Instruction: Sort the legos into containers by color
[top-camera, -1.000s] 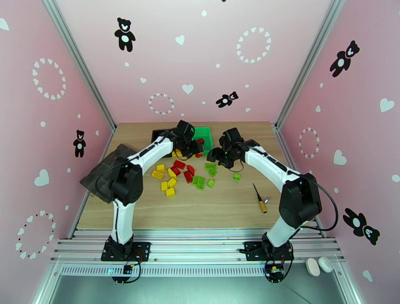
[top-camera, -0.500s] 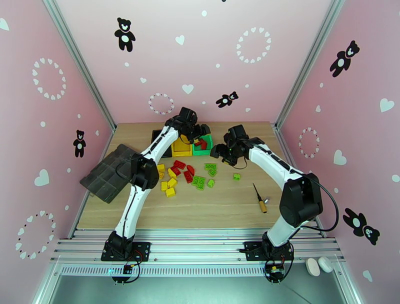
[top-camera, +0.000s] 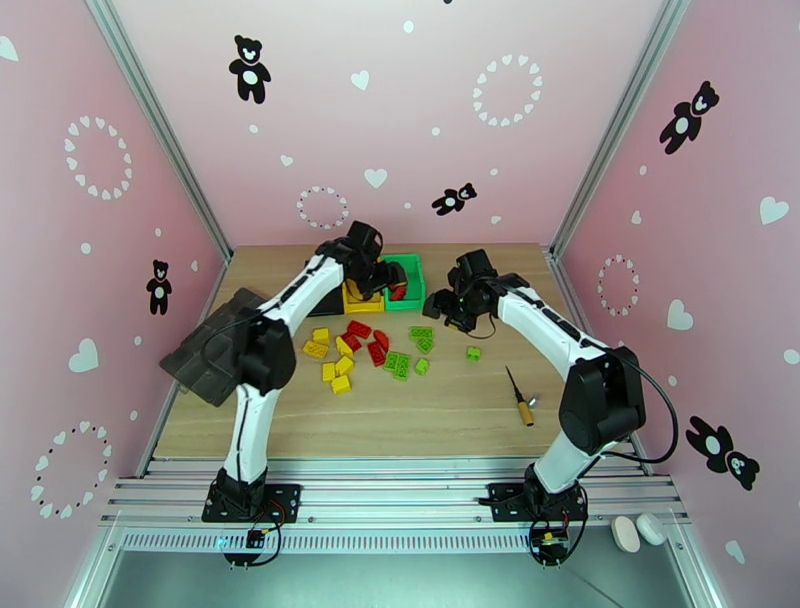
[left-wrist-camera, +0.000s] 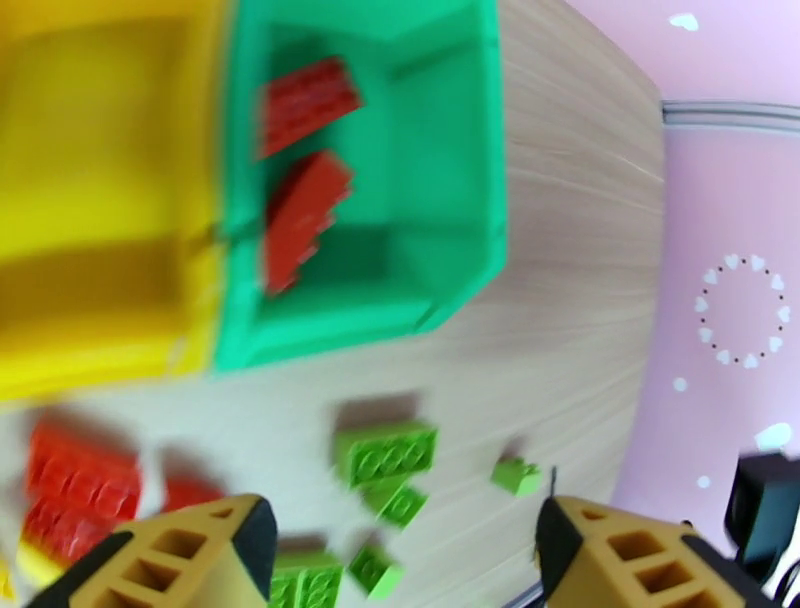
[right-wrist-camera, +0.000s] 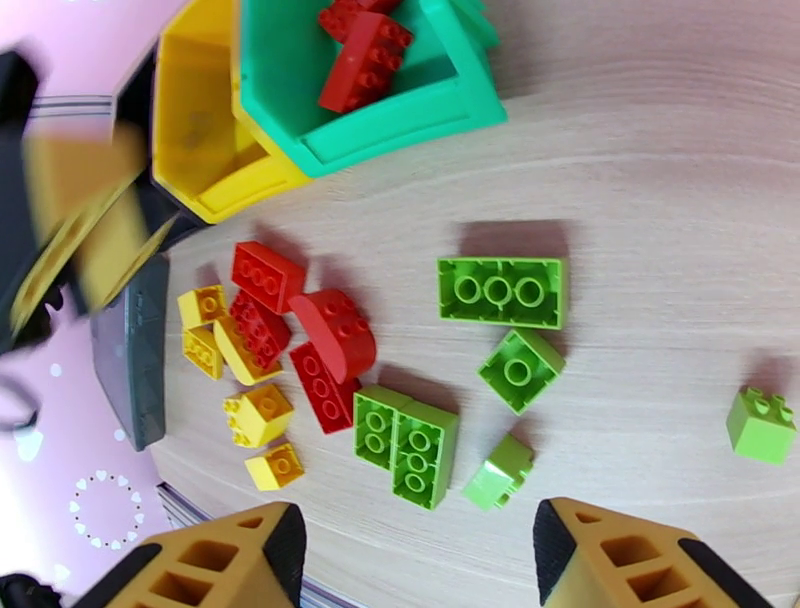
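Left gripper (left-wrist-camera: 400, 545) hangs spread, empty, beside the green bin (left-wrist-camera: 488, 150) holding two red legos (left-wrist-camera: 305, 210); right gripper (right-wrist-camera: 415, 545), spread and empty too, hovers over loose green legos (right-wrist-camera: 503, 292) on the table (right-wrist-camera: 650, 150), likely lining up a pick.

- No text, label, brand or number can be read.
- The pink walls (top-camera: 560, 150) are printed with pictures alone (black teddy bears (top-camera: 249, 68), white hearts (top-camera: 375, 177)).
- On the studs of the legos (right-wrist-camera: 503, 291) no mark can be made out.
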